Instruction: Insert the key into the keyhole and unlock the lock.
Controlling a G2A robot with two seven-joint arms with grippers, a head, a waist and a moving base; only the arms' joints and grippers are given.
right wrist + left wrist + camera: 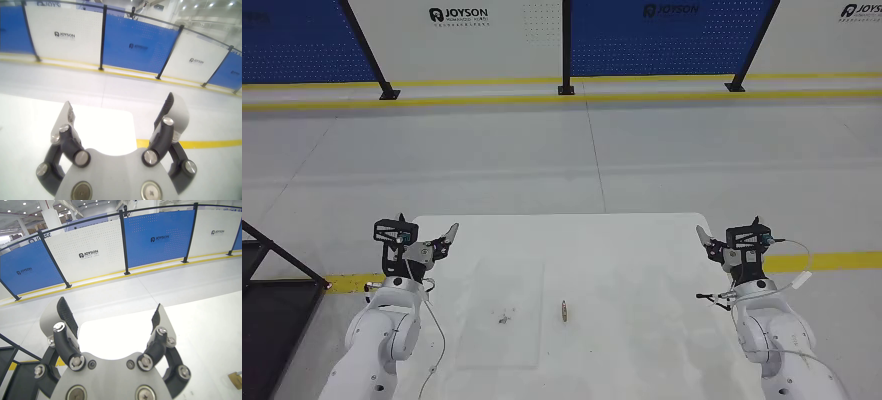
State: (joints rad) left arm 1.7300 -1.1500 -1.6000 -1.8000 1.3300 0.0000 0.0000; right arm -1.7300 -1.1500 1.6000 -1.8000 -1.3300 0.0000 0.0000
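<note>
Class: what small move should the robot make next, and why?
Probably bring the left gripper toward the key: it is open and empty, and the key lies on the table on its side, apart from the lock.

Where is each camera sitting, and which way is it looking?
Top view: above the robot, looking down at the table, lock and key; both arms show.
Left wrist view: on the left wrist, facing the fence over its open jaws.
Right wrist view: on the right wrist, likewise facing the fence over open jaws.
Shared: top and left wrist views both show the lock.
</note>
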